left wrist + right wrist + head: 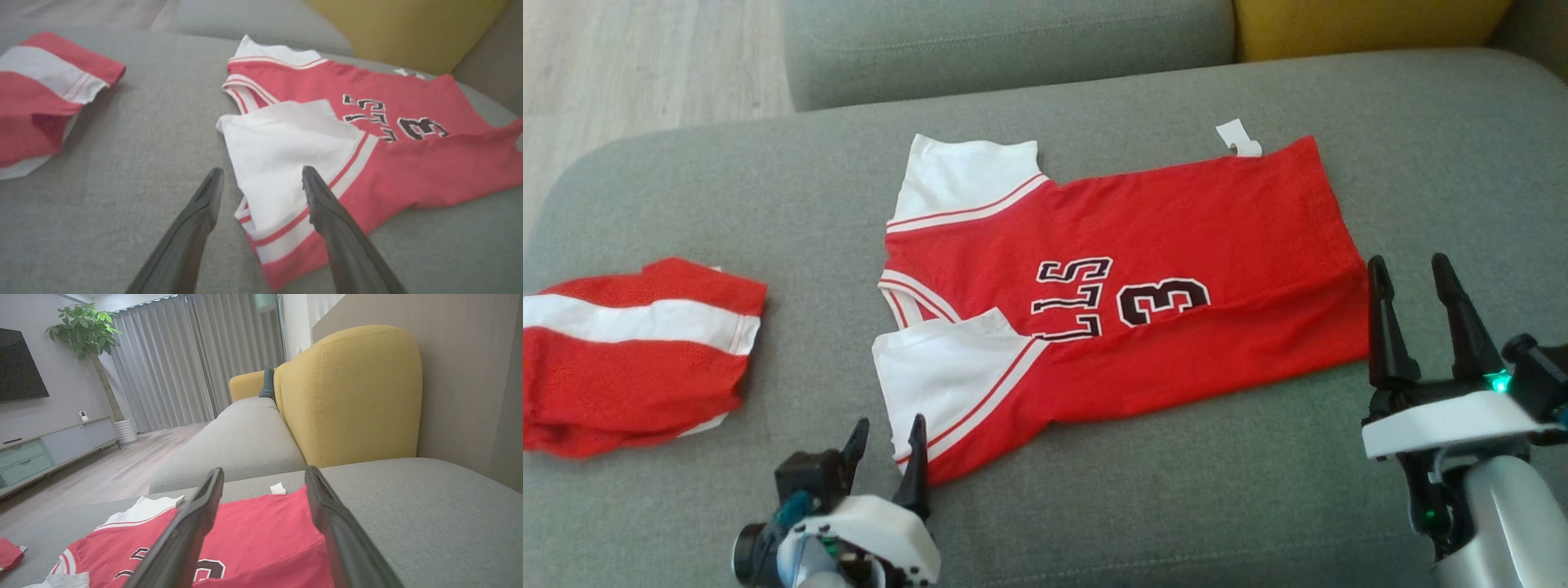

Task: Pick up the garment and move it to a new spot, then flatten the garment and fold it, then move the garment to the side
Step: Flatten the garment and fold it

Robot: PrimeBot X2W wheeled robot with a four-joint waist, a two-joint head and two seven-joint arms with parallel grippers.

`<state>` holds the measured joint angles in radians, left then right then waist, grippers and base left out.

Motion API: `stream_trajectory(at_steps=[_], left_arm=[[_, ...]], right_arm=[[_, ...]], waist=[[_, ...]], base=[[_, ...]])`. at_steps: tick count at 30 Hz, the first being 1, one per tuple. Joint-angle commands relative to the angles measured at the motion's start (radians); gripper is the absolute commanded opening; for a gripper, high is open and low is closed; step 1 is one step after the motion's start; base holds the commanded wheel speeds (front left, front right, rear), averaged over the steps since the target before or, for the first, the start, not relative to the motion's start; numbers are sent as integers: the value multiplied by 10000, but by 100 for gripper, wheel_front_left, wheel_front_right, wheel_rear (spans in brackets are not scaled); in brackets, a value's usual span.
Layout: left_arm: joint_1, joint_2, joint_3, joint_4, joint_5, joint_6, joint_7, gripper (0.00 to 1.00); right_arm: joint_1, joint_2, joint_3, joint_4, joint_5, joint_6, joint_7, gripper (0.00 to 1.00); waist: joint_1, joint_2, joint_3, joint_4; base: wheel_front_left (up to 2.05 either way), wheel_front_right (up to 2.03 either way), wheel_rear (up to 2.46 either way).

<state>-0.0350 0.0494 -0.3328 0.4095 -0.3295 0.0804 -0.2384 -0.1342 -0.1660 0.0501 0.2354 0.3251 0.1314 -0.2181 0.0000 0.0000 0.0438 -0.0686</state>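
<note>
The shirt (pixel 1176 245) is lying flat in the middle of the grey woven seat cushion (pixel 1176 506), its collar end pointing left and its hem pointing right. It is showing thin, smooth red cloth with 2 white sleeves edged in red and white stripes. The far sleeve (pixel 964 180) is spreading out flat. The near sleeve (pixel 939 384) is lying folded over the red body, covering the ends of the black, white-edged letters beside a big 3 (pixel 1164 300). A long soft crease is running along the near side of the body. A small white tag (pixel 1240 139) is sticking out at the far right corner.

The left gripper (pixel 890 425) is sitting at the near left corner of the shirt, its 2 dark tapered fingers standing wide apart and holding nothing. In the left wrist view the striped edge of the near sleeve is lying between them, and I cannot tell whether they are touching it. The right gripper (pixel 1409 263) is hovering just beside the hem at the right end, fingers likewise spread wide and empty.

Well apart to the left, a second red cloth (pixel 637 343) with a white band is lying bunched on the same cushion. Beyond the far edge, a yellow backrest (pixel 1364 24) with a rounded top is rising, and a pale wood floor (pixel 621 73) is showing at the far left.
</note>
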Motion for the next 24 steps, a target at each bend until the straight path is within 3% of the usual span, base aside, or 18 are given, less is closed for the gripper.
stream_trajectory(at_steps=[1, 21, 22, 23, 24], left_arm=[[-872, 11, 182, 166, -87, 182, 29, 100], [-2263, 9, -667, 3144, -292, 82, 1472, 100], [-2320, 9, -691, 3224, -302, 45, 1477, 45], [-2374, 9, -715, 3283, -308, 6, 1453, 0], [-2421, 10, -736, 3331, -311, -30, 1421, 0]], right_arm=[[-386, -89, 112, -443, -98, -7, 54, 100], [-753, -232, -158, -665, -347, -7, 367, 100], [-771, -217, -213, -628, -402, -7, 414, 100], [-792, -190, -291, -577, -464, -7, 475, 100], [-815, -154, -386, -504, -531, -7, 558, 100]], waist=[[0, 0, 113, -71], [0, 0, 590, -467], [0, 0, 606, -469], [0, 0, 621, -470], [0, 0, 633, -469]], base=[[0, 0, 0], [0, 0, 0], [0, 0, 0], [0, 0, 0], [0, 0, 0]])
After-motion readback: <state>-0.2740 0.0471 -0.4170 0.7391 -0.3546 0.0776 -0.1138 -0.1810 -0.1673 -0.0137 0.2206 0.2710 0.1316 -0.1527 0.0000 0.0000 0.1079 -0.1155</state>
